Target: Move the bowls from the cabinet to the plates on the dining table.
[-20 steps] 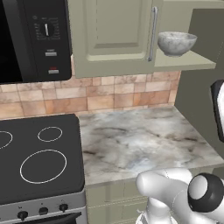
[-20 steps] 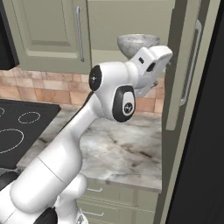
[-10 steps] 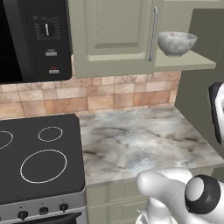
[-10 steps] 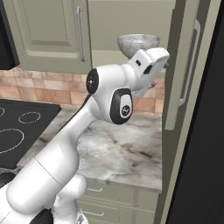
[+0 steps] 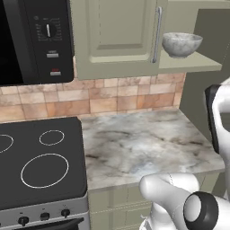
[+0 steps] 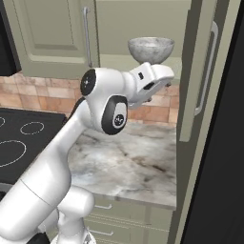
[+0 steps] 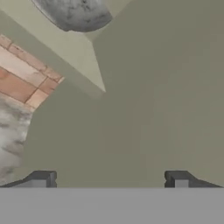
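Observation:
One mottled grey bowl stands on the low shelf of the open sage-green cabinet. In the right base view the same bowl sits just above and behind my gripper, which hangs in front of the shelf edge without touching it. The hand view puts the bowl at the top left, well beyond my gripper. Its fingertips stand wide apart, open and with nothing between them. The plates and the dining table are out of view.
The open cabinet door with its silver handle stands close on my right. A closed door and a black microwave hang to the left. Below lie a marble worktop and a black stove.
My hand has drifted slightly left and down in front of the shelf, and the arm has shifted with it. The bowl has not moved.

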Available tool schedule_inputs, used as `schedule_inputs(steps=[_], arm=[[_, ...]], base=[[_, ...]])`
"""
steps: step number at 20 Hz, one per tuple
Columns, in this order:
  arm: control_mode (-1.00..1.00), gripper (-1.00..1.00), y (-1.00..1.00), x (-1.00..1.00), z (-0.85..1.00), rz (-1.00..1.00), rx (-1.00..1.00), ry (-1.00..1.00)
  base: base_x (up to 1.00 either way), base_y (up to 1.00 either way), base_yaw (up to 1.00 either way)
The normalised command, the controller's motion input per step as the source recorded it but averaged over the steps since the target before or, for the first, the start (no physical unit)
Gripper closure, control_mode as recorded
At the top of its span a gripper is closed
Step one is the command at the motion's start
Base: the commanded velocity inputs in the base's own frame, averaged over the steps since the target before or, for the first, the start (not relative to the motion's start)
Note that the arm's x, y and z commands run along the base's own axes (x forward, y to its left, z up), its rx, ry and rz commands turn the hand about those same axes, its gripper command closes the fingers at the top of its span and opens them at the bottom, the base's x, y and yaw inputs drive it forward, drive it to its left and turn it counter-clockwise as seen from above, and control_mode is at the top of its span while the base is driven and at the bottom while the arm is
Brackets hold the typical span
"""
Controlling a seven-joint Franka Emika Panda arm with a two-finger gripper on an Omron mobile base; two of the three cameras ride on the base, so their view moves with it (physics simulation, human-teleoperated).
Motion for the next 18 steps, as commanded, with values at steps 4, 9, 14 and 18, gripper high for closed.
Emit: schedule_inputs(steps=[4,9,14,18], arm=[[-1.0,-1.0,0.16,0.16,0.07,0.0,0.28,0.0],[-1.0,-1.0,0.21,0.07,0.02,0.02,0.22,-0.03],[-1.0,-1.0,0.26,0.0,0.0,0.05,0.09,-0.12],[-1.0,-1.0,0.31,0.0,0.01,0.03,0.04,-0.17]], base=[[0.0,0.0,0.0],[0.0,0.0,0.0],[0.0,0.0,0.0],[0.0,0.0,0.0]])
